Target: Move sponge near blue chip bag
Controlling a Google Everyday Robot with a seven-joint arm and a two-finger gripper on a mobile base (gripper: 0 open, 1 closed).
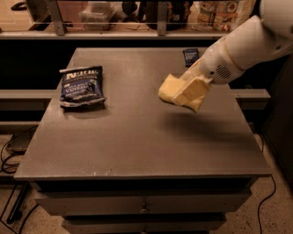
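The claw [191, 94] hangs over the right-centre of the tabletop [137, 137], on the end of a white arm [242, 48] that reaches in from the upper right. It is clamped on the sponge [168, 87], a pale yellow foam block that is clear of the surface and tilted, with a soft shadow on the grey top below it. The chip bag [81, 87] lies flat near the left edge, well apart from the sponge. It is dark navy with a black top band and white lettering. The big word on the band and the lines beneath it are there, but I cannot make them out for sure. A small dark blue packet [190, 56] sits at the far right edge, behind the arm, and its label is unreadable from here. Printed packages [224, 13] stand on the ledge behind the tabletop, their writing illegible.
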